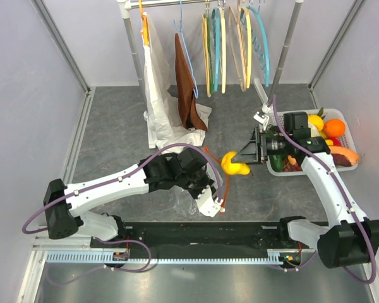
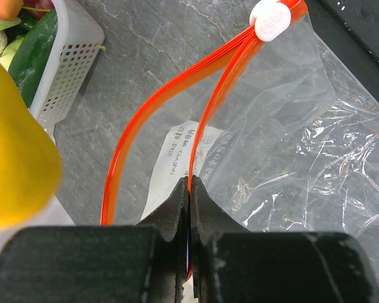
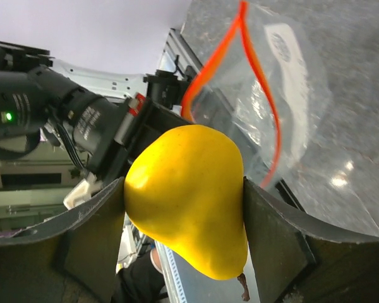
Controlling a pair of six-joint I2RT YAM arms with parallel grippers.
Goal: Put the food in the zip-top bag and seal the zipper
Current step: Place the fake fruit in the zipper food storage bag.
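**Right wrist view: yellow fruit (image 3: 186, 183) gripped at the mouth of the bag (image 3: 303, 95)**

The right gripper (image 3: 184, 237) is clasping the yellow fruit between both fingers, holding it just beside the bag's open mouth. The fruit seems to be hanging clear of the table (image 1: 114, 139), though its height is hard to judge. The left gripper (image 2: 189, 199) is pinching one side of the zipper (image 2: 148, 110), its jaws pressed together on the strip, while the other side is bowing away. The bag is held up off the table between the arms. An orange (image 1: 334, 127) and a cucumber (image 2: 35, 53) are sitting in the basket (image 2: 76, 44) on the right.
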